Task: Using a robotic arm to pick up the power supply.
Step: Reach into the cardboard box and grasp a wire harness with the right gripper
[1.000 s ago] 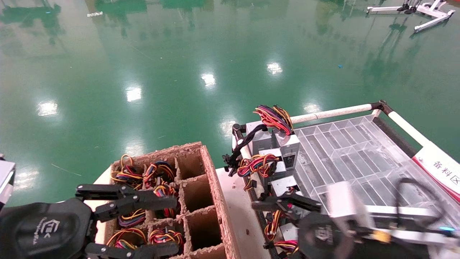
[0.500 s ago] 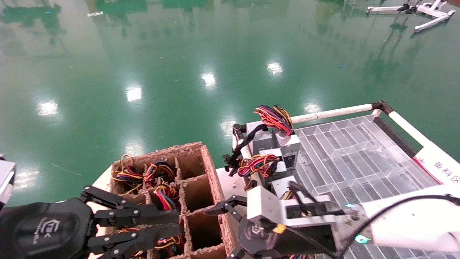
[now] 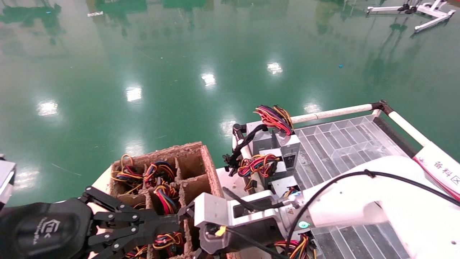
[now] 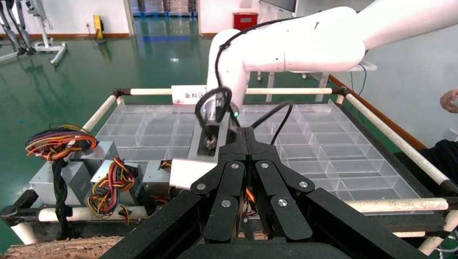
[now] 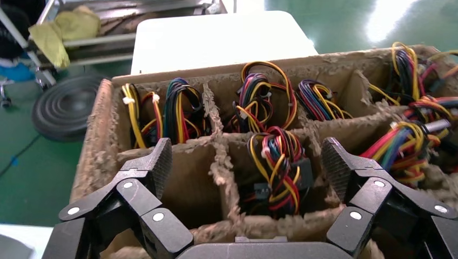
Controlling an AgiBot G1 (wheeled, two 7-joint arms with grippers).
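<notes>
In the head view, a brown divided box (image 3: 201, 162) sits bottom centre, cells stuffed with coloured wires; the right gripper's (image 3: 190, 230) silver wrist covers its near cells, fingers hidden. The left gripper (image 3: 172, 225) hangs beside it, fingers pressed together. Spare power supplies (image 3: 287, 145) crowd the clear tray's (image 3: 345, 144) corner.

Left wrist view: fingers (image 4: 232, 183) pinched together, holding nothing.

Right wrist view: right gripper spread wide above the target power supply (image 5: 275, 167) in a middle cell, not touching.
</notes>
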